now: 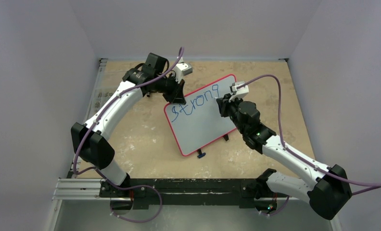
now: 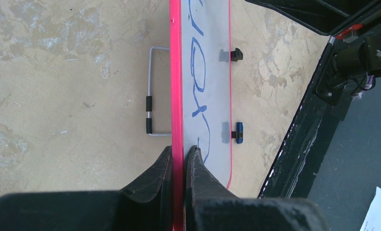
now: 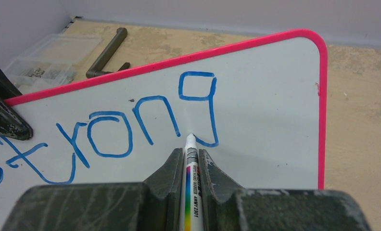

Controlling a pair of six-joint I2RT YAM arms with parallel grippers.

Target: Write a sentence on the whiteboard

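The whiteboard (image 1: 203, 118), white with a red-pink frame, stands tilted at mid-table on two small black feet. Blue marker letters reading "strong" (image 1: 198, 103) run along its upper part; the rest of the sentence does not show. My left gripper (image 2: 180, 153) is shut on the whiteboard's pink edge (image 2: 176, 96) at the board's far left corner. My right gripper (image 3: 192, 156) is shut on a white marker (image 3: 192, 192) with a rainbow stripe. The marker's tip (image 3: 190, 138) sits at the board's face just left of the tail of the "g" (image 3: 200, 103).
A wire stand (image 2: 152, 91) props the board from behind. A clear parts box (image 3: 44, 60) and a dark angled tool (image 3: 107, 50) lie at the back left of the table. The black rail (image 1: 179, 190) with both arm bases runs along the near edge.
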